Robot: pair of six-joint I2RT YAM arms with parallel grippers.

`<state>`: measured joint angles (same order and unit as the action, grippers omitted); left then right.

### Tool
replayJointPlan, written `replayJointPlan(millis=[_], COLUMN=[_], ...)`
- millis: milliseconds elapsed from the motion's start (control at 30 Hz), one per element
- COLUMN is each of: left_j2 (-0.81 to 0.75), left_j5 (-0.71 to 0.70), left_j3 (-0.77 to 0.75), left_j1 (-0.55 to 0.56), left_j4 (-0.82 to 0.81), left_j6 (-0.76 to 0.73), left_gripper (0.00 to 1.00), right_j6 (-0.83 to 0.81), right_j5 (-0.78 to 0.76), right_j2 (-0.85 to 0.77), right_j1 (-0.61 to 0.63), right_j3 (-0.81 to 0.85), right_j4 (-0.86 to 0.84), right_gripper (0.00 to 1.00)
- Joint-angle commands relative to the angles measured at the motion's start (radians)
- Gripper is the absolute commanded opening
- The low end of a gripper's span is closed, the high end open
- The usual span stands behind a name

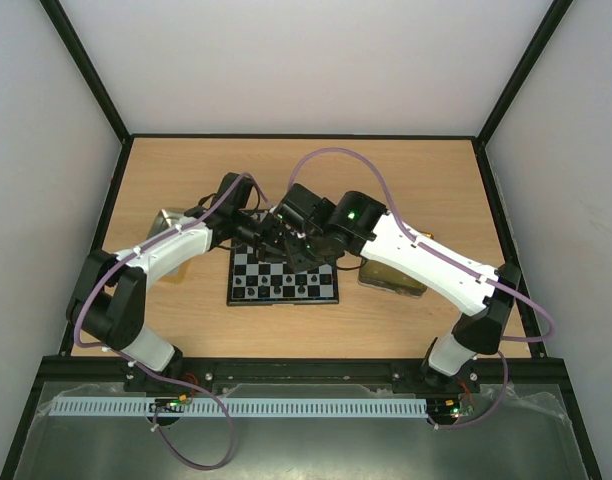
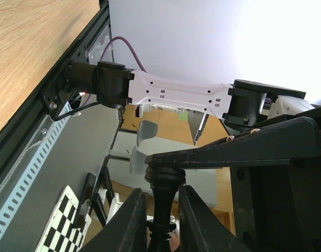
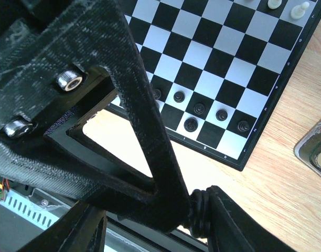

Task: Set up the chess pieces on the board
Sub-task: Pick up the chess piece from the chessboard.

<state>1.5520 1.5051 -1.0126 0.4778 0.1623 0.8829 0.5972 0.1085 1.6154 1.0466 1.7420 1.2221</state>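
While left gripper clamps a black piece by the board, right gripper has fingers spread around it; can't tell if gripping.

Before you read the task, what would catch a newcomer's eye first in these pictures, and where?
The left arm and right arm meet head to head above the middle of the board. In the left wrist view, the left gripper pinches a black chess piece close up. Black pawns line the board's edge nearest the arm bases.
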Motion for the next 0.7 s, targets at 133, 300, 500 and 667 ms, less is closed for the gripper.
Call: replayJointPlan(millis=[133,300,500,667], left_j2=[-0.027,-0.026,-0.024,-0.024], left_j5=[0.161,0.161,0.161,0.161], left_j3=[0.003,0.005,0.003,0.003], left_j1=[0.031,0.033,0.039,0.041], left_j4=[-0.023,-0.025,-0.027,-0.027], left_j6=[0.008,0.008,0.005,0.004], left_gripper=[0.22,0.14,0.03,0.03], right_j6=[-0.011,-0.011,-0.011,-0.012], right_j5=[-0.003,-0.008,-0.003,-0.003], right_j2=[0.037,0.04,0.045,0.05], right_j1=[0.0,0.0,0.0,0.0], right_j3=[0.012,0.018,0.022,0.022], right_j4=[-0.071,-0.071,-0.075,-0.078], right_gripper=[0.4,0.4,0.39,0.4])
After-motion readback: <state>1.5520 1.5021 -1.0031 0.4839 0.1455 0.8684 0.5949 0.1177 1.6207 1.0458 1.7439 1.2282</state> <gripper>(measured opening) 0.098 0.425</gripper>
